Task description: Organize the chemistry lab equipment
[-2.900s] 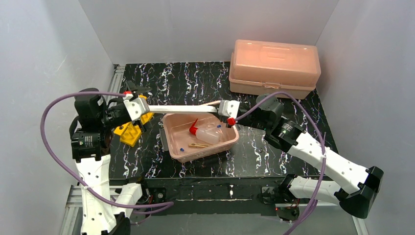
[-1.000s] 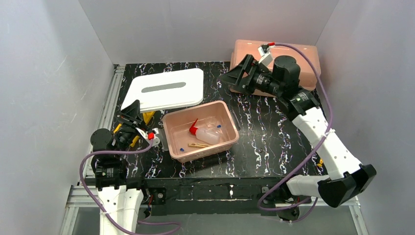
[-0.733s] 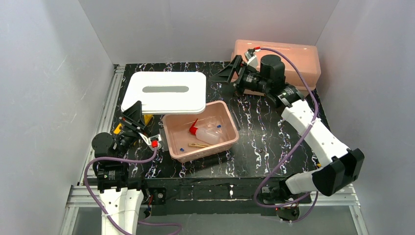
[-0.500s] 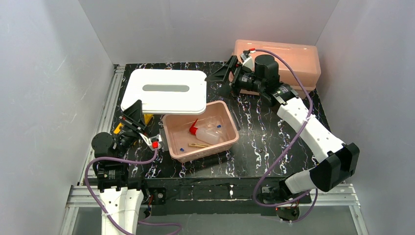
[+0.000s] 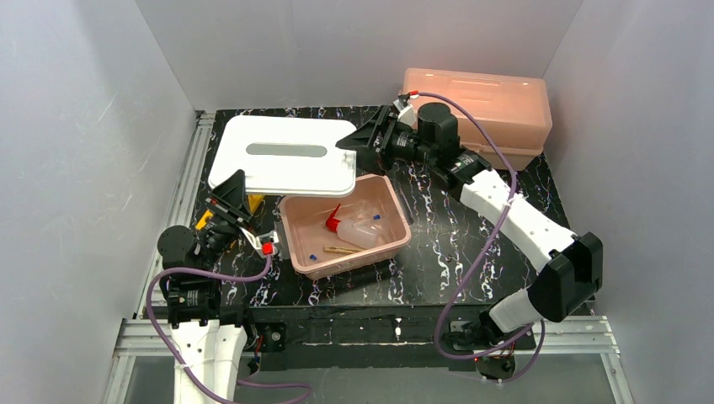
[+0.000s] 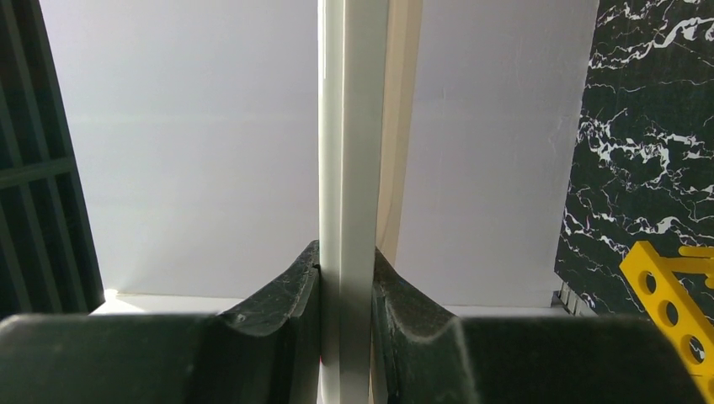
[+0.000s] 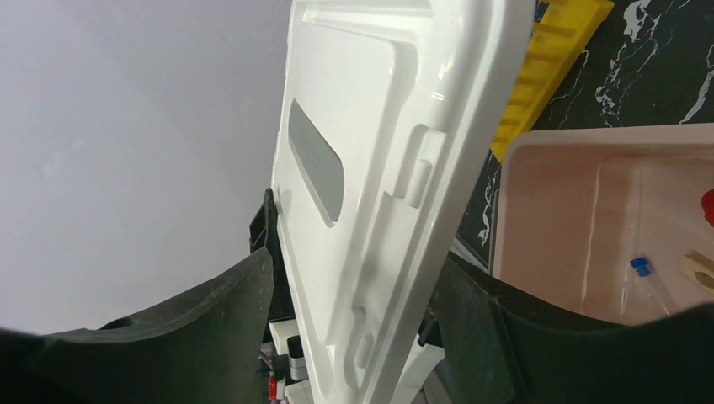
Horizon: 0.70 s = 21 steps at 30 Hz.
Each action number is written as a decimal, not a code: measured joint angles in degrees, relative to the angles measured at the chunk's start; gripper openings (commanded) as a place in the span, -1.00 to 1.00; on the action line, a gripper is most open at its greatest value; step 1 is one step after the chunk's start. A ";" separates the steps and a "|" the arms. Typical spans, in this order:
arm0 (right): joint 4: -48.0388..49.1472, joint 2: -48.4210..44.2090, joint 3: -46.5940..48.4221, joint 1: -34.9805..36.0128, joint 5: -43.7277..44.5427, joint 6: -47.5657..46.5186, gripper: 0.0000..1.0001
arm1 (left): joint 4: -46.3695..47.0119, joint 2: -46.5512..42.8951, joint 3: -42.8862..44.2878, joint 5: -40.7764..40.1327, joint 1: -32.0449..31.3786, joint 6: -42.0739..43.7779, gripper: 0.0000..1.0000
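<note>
Left gripper (image 6: 345,269) is clenched on the near-left edge of the lid (image 5: 286,156), holding it aloft. Under that end lies the yellow rack (image 7: 547,67), nearest the left arm. Just to the right, the tub (image 5: 293,240) holds the bottle (image 5: 364,231), stick (image 5: 341,250) and pipettes (image 5: 313,257). Farther off, the right gripper (image 5: 354,143) is spread wide astride the lid's far-right corner. The lid's long axis runs between the grippers, so closing there looks next.
</note>
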 measured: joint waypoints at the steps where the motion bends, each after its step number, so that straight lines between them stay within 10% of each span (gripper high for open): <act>1: 0.33 0.39 0.00 0.39 0.00 0.24 0.19 | 0.07 0.04 0.00 0.00 0.00 0.00 -0.64; 6: 4.24 2.05 -0.13 1.38 0.35 3.58 -0.92 | 1.07 0.07 0.02 -0.33 0.00 0.02 -0.56; 8: 7.82 2.32 -0.33 1.31 -0.31 5.97 -0.97 | 0.22 0.35 0.02 -0.74 0.04 -0.48 -0.22; 11: 11.69 2.36 -0.31 1.33 -0.22 7.41 -0.97 | 0.15 1.81 0.09 -0.90 0.04 -0.59 0.87; 21: 12.48 -0.61 -7.43 -7.74 -6.38 5.95 -0.97 | -12.63 5.27 10.86 -4.96 -0.17 -13.53 0.96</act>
